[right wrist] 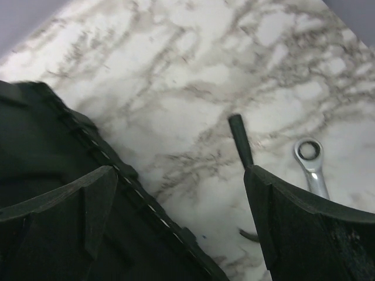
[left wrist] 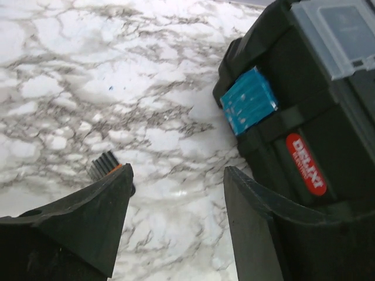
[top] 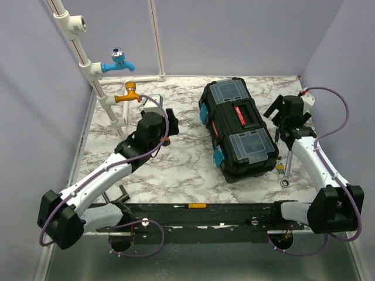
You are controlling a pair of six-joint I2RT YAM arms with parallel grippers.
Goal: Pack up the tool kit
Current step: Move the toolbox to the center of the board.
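The black tool kit (top: 237,129) sits closed on the marble table (top: 176,170), its red-black handle on top and its clear lids down. My left gripper (top: 170,124) hovers left of it, open and empty. In the left wrist view the gripper (left wrist: 177,175) has only marble between its fingers, with the kit's teal latch (left wrist: 249,100) to the right. A ridged black-and-orange tool handle (left wrist: 104,164) peeks out behind the left finger. My right gripper (top: 285,124) stands open and empty at the kit's right side. A wrench (top: 286,168) lies just in front of it. In the right wrist view the gripper (right wrist: 180,175) spans the kit's edge (right wrist: 88,158) and the marble, near a black rod (right wrist: 240,140) and the wrench's ring end (right wrist: 309,151).
White pipes carry a blue tap (top: 119,61) and an orange tap (top: 130,93) at the back left. A yellow-and-black tool (top: 196,206) lies on the front rail. Grey walls close in the table at the back and on both sides.
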